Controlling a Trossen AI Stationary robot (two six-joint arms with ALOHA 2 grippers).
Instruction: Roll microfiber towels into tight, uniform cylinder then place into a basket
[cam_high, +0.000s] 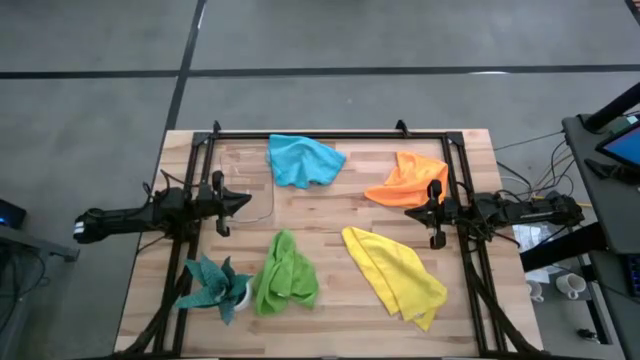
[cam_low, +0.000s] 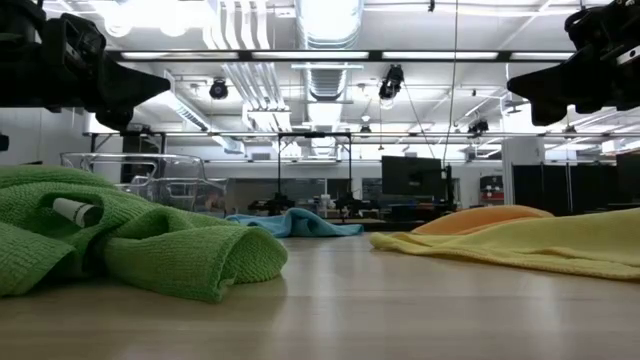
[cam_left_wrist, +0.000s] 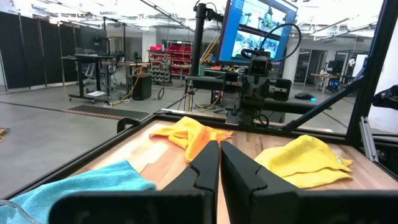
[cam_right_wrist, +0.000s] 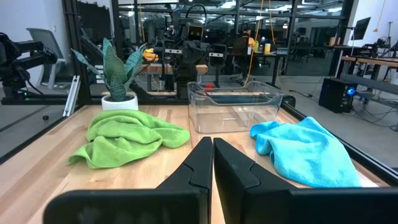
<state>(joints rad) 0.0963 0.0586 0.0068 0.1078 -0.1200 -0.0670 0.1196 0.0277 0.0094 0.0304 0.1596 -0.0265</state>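
Four microfiber towels lie crumpled and apart on the wooden table: blue (cam_high: 303, 160) at the far middle, orange (cam_high: 408, 179) at the far right, lime green (cam_high: 285, 274) at the near left, yellow (cam_high: 395, 273) at the near right. The clear basket (cam_high: 246, 182) stands at the far left, beside the blue towel (cam_right_wrist: 308, 148). My left gripper (cam_high: 248, 203) is shut and hovers level at the left side, next to the basket. My right gripper (cam_high: 409, 213) is shut and hovers level at the right side, over the near edge of the orange towel. Both hold nothing.
A dark teal plant in a white pot (cam_high: 218, 287) stands at the near left corner, beside the green towel. A black metal frame (cam_high: 330, 133) runs around the table's far and side edges. Bare wood (cam_high: 320, 215) lies between the towels at the middle.
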